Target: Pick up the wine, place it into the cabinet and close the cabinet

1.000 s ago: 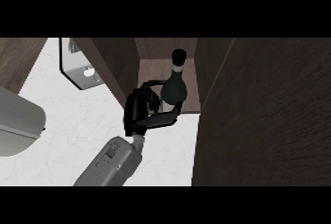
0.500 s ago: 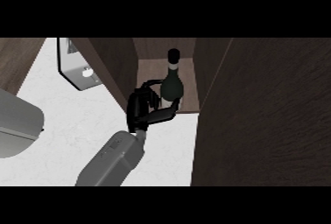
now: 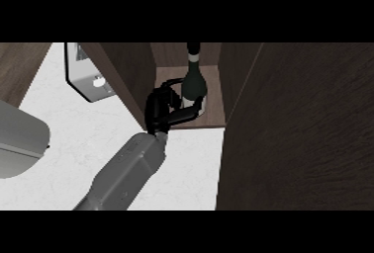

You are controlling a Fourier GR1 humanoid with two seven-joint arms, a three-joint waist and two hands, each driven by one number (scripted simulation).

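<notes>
the wine bottle point(image 3: 194, 85) is already inside the cabinet point(image 3: 128, 74), in the open compartment between its left wall and the wide dark door point(image 3: 306, 128) that stands open at the view's right. it looks upright, with its neck pointing toward the back of the compartment. you cannot tell whether its base is resting on the shelf, because the hand covers the lower part.

your left hand point(image 3: 164, 105) is clenched round the bottle's belly, fingers wrapped over the far side and the thumb crossing below. it holds low on the body, probably so the neck stays clear of the cabinet's top and the bottle keeps straight while it goes in. the grey forearm point(image 3: 128, 170) comes up at a slant from the lower edge, over the pale desk point(image 3: 87, 131), and enters close beside the left wall. that leaves the door side free.

judging by this, the carrying is nearly done. what is left is to set the bottle down, let go, draw the arm out and swing the door to. mind the door's edge on the way out: the opening is narrow and the wrist sits right at its mouth.

further left, a pale panel with a round knob point(image 3: 89, 79) is fixed beside the cabinet, and a rounded grey shape point(image 3: 18, 143) shows at the left edge. you cannot tell what it is. your right hand does not show.
</notes>
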